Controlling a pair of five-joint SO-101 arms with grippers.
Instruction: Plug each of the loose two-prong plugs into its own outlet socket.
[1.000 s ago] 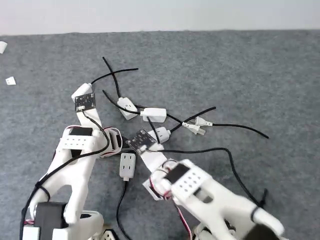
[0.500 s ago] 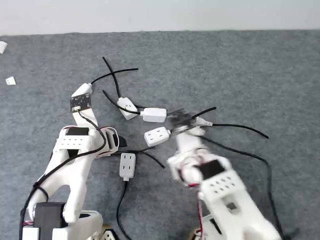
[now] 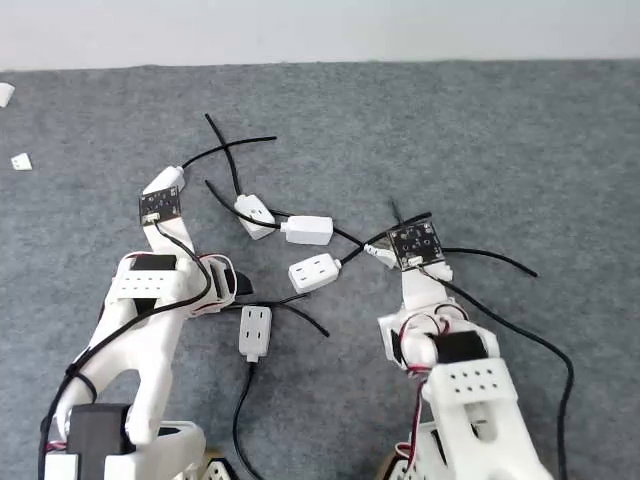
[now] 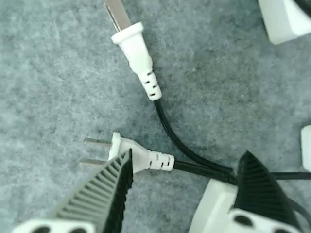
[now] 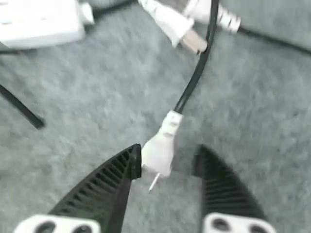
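Left gripper (image 4: 187, 160) sits spread wide above a two-prong plug (image 4: 141, 158), right gripper (image 5: 167, 151) spread too, straddling a white plug (image 5: 158, 148).

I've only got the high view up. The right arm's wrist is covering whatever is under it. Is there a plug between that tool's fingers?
Observer: Yes. In the right wrist view, a white plug sits between the right tool's open fingers, next to one of them and not clamped.
Operator: Which way does it point?
Observer: Its prong points back toward the tool's base, away from its black cord.
Operator: And under the left arm?
Observer: The left tool is open over a flat-pronged plug, which lies flat on the carpet beside one finger.
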